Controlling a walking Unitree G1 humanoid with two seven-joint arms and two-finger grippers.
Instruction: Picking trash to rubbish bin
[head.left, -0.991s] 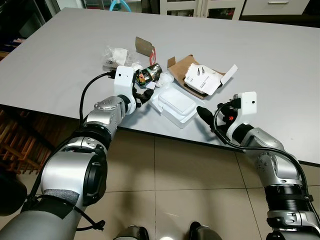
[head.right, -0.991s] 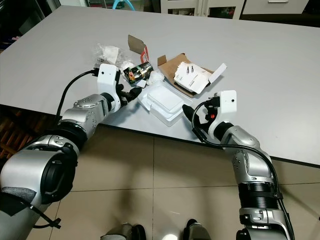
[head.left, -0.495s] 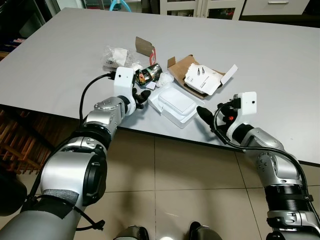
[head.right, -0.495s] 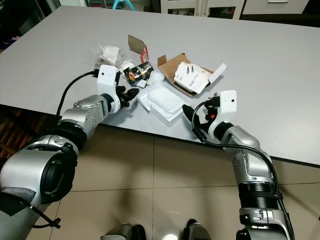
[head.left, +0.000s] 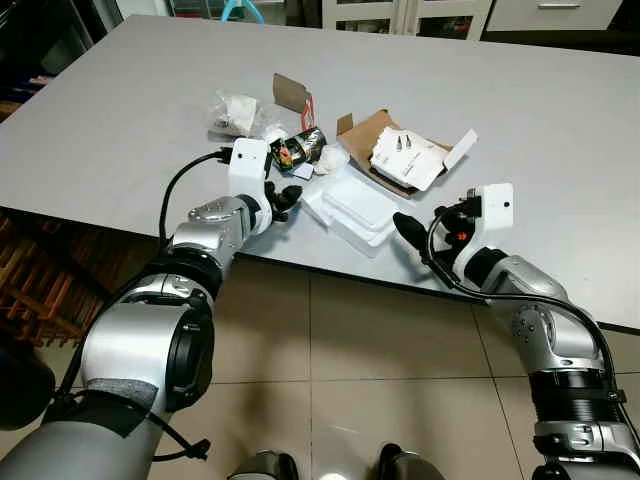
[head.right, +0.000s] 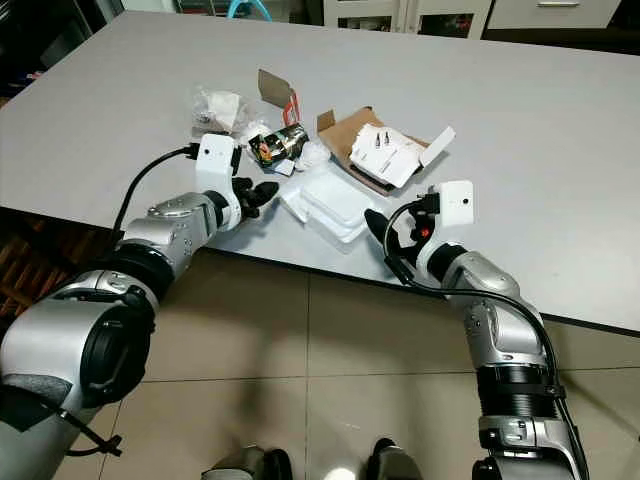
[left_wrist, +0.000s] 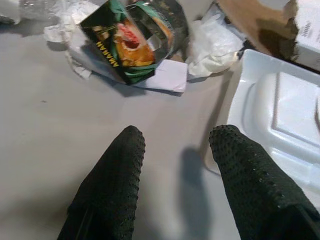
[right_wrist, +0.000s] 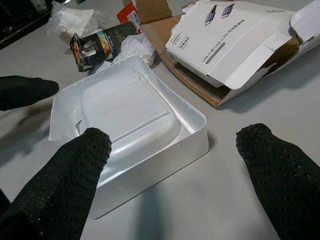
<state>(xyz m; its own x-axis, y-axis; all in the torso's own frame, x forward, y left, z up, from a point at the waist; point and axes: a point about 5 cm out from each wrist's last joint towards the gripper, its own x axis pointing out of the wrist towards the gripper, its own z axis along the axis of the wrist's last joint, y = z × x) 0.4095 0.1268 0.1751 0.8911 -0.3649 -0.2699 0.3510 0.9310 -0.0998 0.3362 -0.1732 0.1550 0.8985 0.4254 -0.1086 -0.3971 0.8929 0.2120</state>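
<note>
Trash: glossy white moulded tray (head.left: 358, 206), crinkled foil wrapper (left_wrist: 135, 40), knobbly black left hand (left_wrist: 177, 165) and right hand (right_wrist: 175, 175) spread

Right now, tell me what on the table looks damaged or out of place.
The cardboard box lies torn open, with a white carton spilling from it. A crumpled snack wrapper and wadded tissue lie scattered beside the white tray.

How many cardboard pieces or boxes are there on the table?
2. A brown cardboard flap stands at the far side of the pile. An opened cardboard box with a white printed carton in it lies right of it. More may be hidden underneath.
</note>
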